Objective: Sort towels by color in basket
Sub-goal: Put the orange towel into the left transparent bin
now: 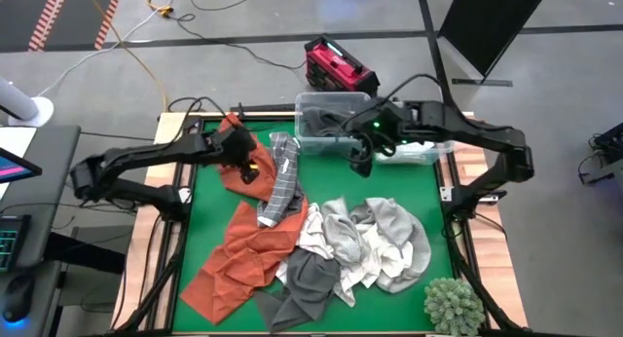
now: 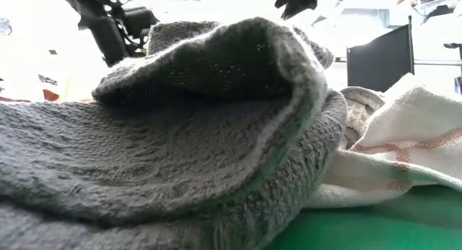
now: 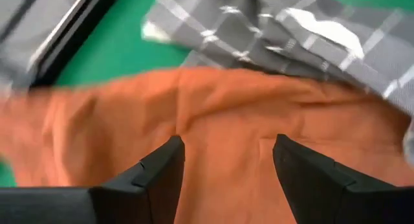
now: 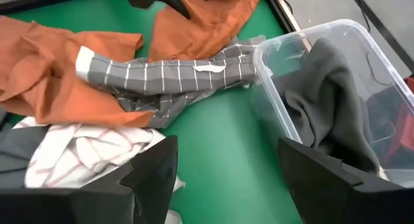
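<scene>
A rust-orange towel [image 3: 213, 101] lies on the green table's far left part, with a grey-and-white checked towel [image 1: 281, 181] beside it. My left gripper [image 3: 228, 143] hovers open close over the orange towel, one finger on each side of a stretch of it. My right gripper [image 4: 226, 146] is open and holds nothing, above bare table next to the clear plastic basket [image 4: 272, 101]. A dark grey towel [image 4: 330, 88] lies in that basket. A larger orange towel [image 1: 243, 264] and a heap of light grey and white towels [image 1: 375, 242] lie nearer the front edge.
A dark grey towel [image 2: 180, 134] at the near edge fills the low view, a white one with reddish stripes [image 2: 404, 149] beside it. A green spiky plant ball [image 1: 453, 303] sits at the near right corner. A second clear bin [image 1: 421, 150] stands under the right arm.
</scene>
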